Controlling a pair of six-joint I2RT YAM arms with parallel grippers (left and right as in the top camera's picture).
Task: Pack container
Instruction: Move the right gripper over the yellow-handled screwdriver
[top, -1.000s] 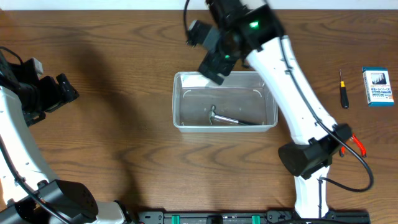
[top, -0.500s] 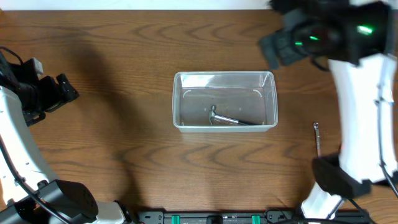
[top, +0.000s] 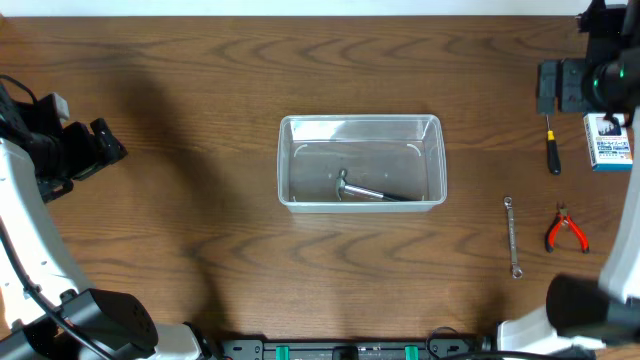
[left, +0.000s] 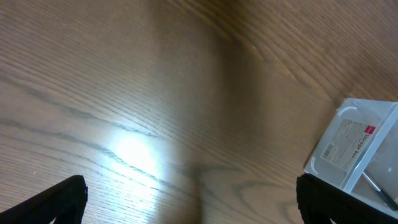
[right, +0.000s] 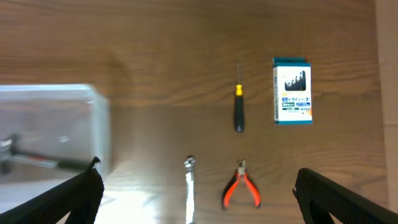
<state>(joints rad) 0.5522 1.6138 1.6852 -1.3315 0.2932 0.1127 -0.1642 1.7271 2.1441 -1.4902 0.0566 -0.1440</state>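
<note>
Brown wood-grain desk carried everything. The right pincer stood spread as wide as it goes, its two dark fingers at opposite lower corners of its wrist view, holding nothing and touching nothing. It hung above the desk's right side. The left pincer was also wide apart, empty, over bare wood at the desk's left side, with only a labelled corner of the container showing at the right of its own view.

Counted: one clear container, one small hammer lying inside it on the bottom, one screwdriver with a yellow and black handle, one blue and white box, one slim wrench, one pair of red-handled pliers. The four loose items lay on the wood to the right of the container, none touching another.

The container sat mid-desk, long side running left to right. The box lay close to the right margin of the overhead view, just beside the screwdriver. A band of bare wood separated the container from the wrench. Wide open wood lay between the container and the left arm, and along the near and far sides of the container.
</note>
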